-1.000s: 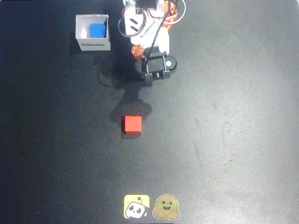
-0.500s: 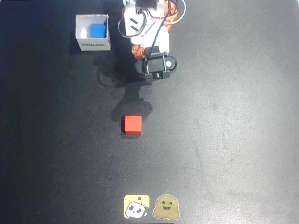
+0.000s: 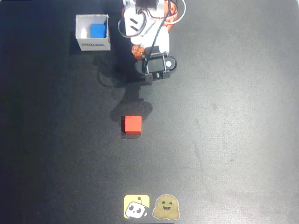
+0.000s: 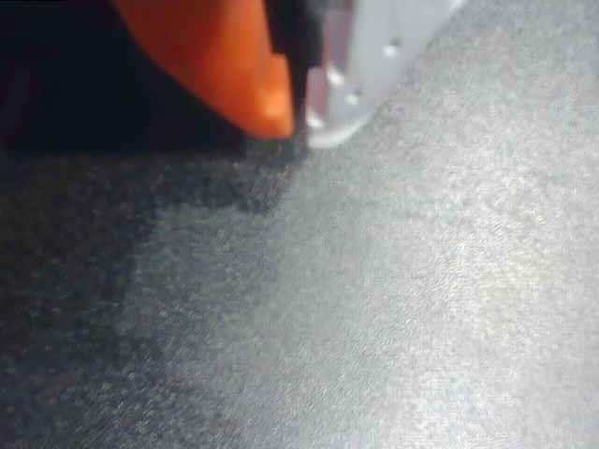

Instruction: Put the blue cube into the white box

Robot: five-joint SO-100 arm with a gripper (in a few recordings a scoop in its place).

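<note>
One blue cube (image 3: 97, 30) sits inside the box (image 3: 93, 45), at ten o'clock from the closed, empty end effector (image 4: 299, 117).

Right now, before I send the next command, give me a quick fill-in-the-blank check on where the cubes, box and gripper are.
1. The blue cube lies inside the white ____.
2. The cube alone on the black table, out in the open, is ____.
3. In the wrist view the gripper, one orange and one white finger, is ____ with nothing between them.

Missing words: box; red; shut
</note>
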